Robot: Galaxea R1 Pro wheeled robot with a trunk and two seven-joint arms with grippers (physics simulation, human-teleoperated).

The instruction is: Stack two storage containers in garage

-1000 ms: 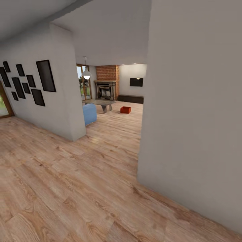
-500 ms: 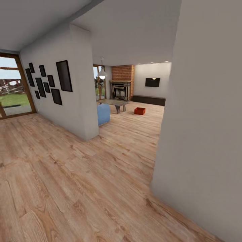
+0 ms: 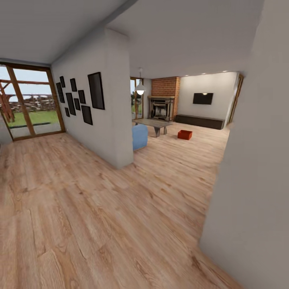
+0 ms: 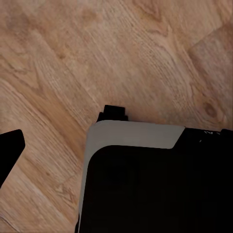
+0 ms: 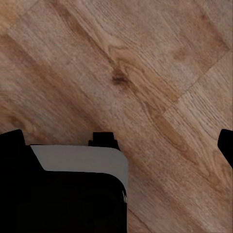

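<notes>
One storage container (image 3: 185, 135) visible, red-orange, resting on wood-plank flooring (image 3: 100, 216) of the living room (image 3: 192, 120), just beside low grey table (image 3: 154, 124), near dark low cabinet (image 3: 200, 121) and brick fireplace (image 3: 163, 102). Blue seat (image 3: 139, 137) behind dividing wall (image 3: 108, 112). Wrist views aimed down at planks over dark robot body (image 4: 155, 184). Gripper states: cannot tell for either arm.

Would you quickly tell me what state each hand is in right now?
Left hand: cannot be told; nothing held is visible.
Right hand: open, empty.
</notes>
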